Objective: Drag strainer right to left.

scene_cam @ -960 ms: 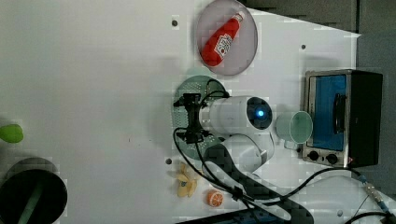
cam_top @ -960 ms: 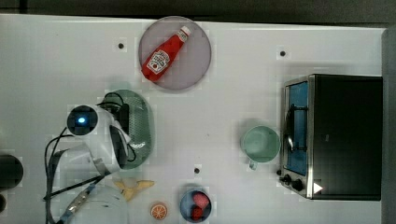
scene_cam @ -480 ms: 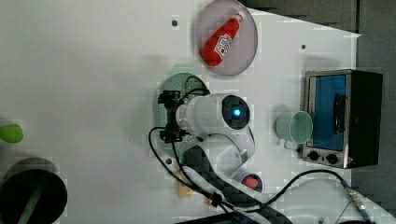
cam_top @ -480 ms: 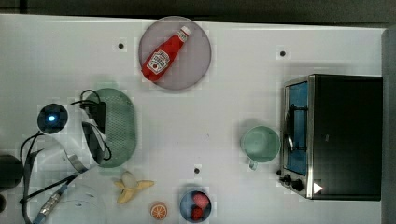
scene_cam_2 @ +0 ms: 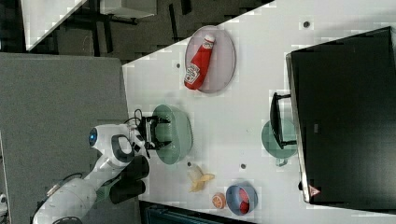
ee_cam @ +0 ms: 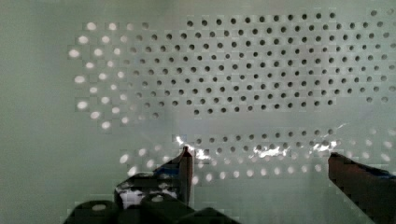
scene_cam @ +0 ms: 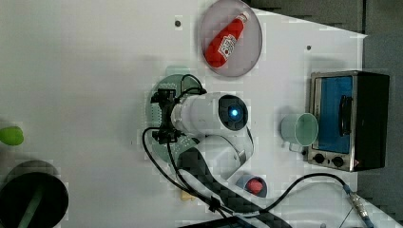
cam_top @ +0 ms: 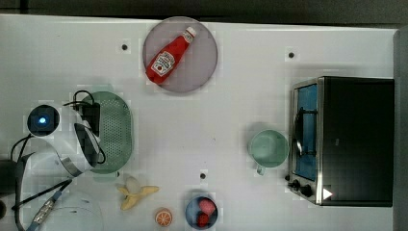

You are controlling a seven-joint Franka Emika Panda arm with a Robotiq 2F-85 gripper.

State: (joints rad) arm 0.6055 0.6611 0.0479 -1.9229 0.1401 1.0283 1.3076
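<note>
White bench [cam_top: 240, 96] carries the strainer [cam_top: 115, 130] at the top view's left. My fingers [ee_cam: 187, 161] stand spread, grasping nothing, down inside its perforated bottom, probably to push it by its wall.

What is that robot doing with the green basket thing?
The robot arm has its gripper down inside the mint-green strainer, jaws spread wide, holding nothing. The strainer sits near the top view's left side of the white table, below the plate with the ketchup bottle.
</note>
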